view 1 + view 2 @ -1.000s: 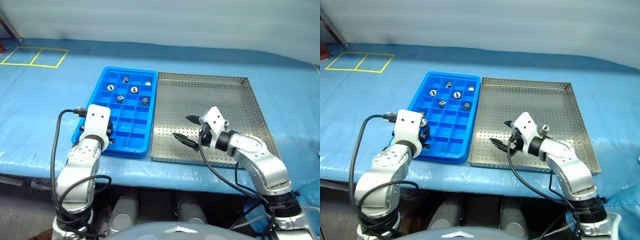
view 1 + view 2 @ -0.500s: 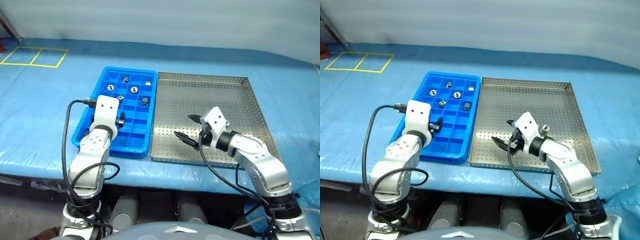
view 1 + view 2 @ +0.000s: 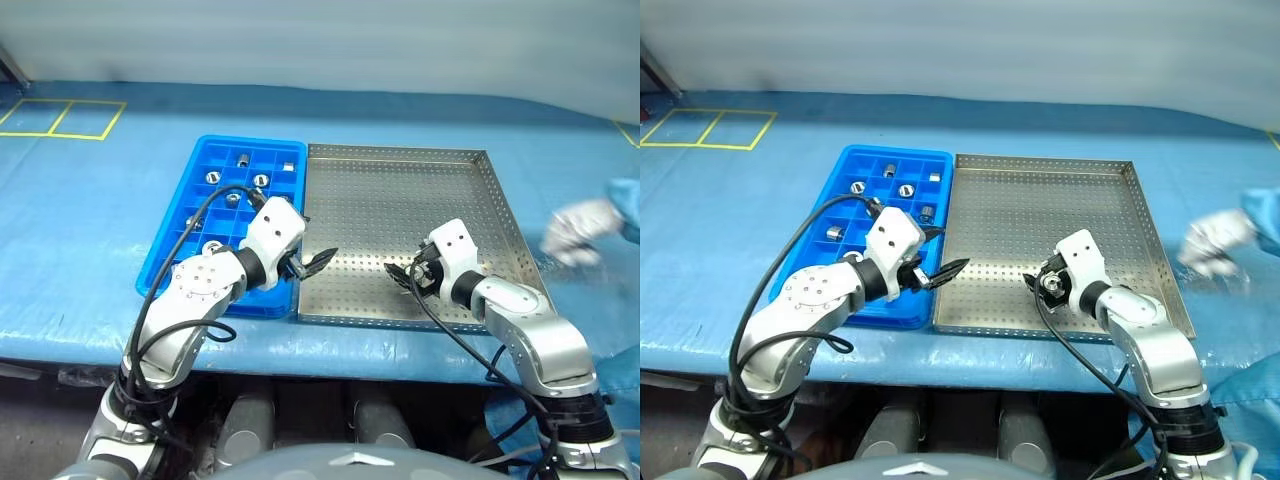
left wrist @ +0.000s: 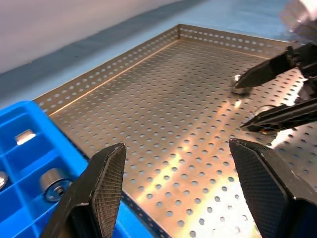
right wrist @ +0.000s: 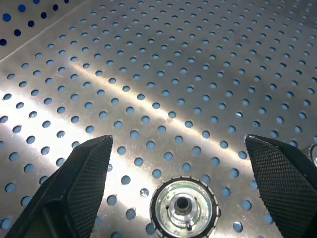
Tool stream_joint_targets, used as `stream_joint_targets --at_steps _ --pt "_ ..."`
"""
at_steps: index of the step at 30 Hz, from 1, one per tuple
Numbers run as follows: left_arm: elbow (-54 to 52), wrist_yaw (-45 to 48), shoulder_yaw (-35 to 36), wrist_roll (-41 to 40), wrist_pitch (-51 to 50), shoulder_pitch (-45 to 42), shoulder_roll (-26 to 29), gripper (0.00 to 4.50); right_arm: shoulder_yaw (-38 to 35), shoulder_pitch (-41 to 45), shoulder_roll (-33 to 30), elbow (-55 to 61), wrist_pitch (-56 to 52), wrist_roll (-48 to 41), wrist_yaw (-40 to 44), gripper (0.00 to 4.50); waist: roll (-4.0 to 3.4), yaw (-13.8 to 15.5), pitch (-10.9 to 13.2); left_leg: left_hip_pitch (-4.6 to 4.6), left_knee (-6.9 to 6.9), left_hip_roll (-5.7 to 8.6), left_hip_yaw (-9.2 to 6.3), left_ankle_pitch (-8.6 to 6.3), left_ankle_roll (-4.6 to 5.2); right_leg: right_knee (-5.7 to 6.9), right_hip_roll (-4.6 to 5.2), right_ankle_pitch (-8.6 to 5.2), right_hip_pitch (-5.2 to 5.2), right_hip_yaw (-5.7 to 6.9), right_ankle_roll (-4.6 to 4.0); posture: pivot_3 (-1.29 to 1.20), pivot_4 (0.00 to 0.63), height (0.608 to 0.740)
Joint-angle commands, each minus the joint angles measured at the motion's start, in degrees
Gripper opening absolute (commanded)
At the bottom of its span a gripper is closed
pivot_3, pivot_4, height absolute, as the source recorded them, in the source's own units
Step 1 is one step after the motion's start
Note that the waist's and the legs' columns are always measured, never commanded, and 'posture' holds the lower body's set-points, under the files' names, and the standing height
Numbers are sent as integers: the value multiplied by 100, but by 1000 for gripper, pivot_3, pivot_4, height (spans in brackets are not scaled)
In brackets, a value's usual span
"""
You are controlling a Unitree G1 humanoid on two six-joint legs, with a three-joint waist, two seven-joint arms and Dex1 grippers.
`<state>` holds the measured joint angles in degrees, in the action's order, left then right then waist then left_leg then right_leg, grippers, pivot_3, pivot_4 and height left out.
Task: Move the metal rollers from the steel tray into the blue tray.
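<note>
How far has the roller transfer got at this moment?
Done: several metal rollers already sit in compartments of the blue tray. In hand: nothing; the left gripper is open and empty over the seam between the trays, and the right gripper is open around a roller on the steel tray. Left: that roller and another beside it.

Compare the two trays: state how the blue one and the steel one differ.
The blue tray is plastic, narrower, divided into square compartments; the steel tray is wider, one open perforated floor. The blue tray holds several rollers; the steel tray shows just one clearly. Both lie flat, side by side.
</note>
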<state>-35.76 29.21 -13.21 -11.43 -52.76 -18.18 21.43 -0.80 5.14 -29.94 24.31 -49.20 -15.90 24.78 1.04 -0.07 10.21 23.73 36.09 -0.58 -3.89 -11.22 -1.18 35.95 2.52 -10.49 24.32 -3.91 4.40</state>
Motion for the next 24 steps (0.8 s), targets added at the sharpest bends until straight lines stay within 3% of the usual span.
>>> stream_joint_targets --at_steps 1,4,6,14,24 --pt "91 -67 -61 43 194 -80 44 3605 -75 -114 -45 350 -173 -48 -46 4500 0 -41 0 0 0 0 0 0 0 0 0 0 0 0 0 49 150 740" --pt "128 -156 -116 67 233 -40 44 3605 -66 -176 -68 287 -268 21 -109 4500 0 -78 0 -1 0 0 1 0 0 -1 0 0 -1 -1 0 47 150 740" --pt "123 -187 -141 67 247 -22 56 3643 -87 -191 -47 251 -333 21 -151 4106 0 -85 0 -1 0 0 0 0 0 0 0 0 0 -1 0 48 150 740" --pt "132 -289 -157 82 245 5 121 3643 -28 -150 -24 188 -338 31 -169 1723 0 -83 0 -2 0 -1 0 0 0 0 -1 0 0 0 1 55 150 740" --pt "202 -338 -239 106 339 5 175 3643 -39 -156 -22 183 -305 64 -182 1723 0 -82 0 -2 -1 -1 0 0 0 0 -1 0 0 0 1 47 150 740"
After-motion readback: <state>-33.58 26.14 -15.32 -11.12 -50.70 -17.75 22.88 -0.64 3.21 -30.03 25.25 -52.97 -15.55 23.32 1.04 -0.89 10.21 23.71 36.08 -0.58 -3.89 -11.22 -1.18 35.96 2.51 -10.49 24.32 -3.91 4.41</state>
